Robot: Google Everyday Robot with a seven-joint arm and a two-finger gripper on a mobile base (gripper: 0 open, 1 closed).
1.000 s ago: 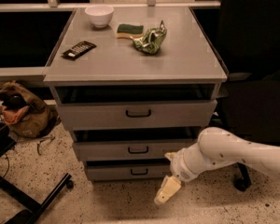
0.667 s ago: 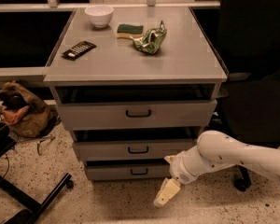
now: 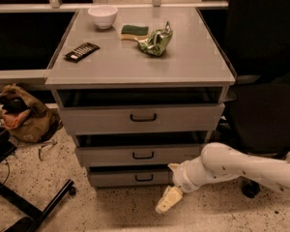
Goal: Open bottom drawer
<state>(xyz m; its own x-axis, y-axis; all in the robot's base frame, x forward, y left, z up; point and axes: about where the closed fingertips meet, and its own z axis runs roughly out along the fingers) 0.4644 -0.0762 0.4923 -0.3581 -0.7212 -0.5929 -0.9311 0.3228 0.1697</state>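
Note:
The bottom drawer (image 3: 116, 178) is the slimmest grey front of three, low under the cabinet, with a small black bar handle (image 3: 144, 178) at its centre. It stands slightly pulled out, with a dark gap above it. My gripper (image 3: 168, 200) hangs at the end of the white arm (image 3: 241, 166), just right of and below the handle, near the floor. It is not touching the handle.
Above are the middle drawer (image 3: 140, 155) and top drawer (image 3: 142, 118). The cabinet top holds a white bowl (image 3: 103, 16), a sponge (image 3: 134, 31), a green bag (image 3: 156, 41) and a black remote (image 3: 81, 51). A brown bag (image 3: 24, 115) lies left; a black chair (image 3: 266, 110) stands right.
The gripper and arm have barely moved. The drawers look the same.

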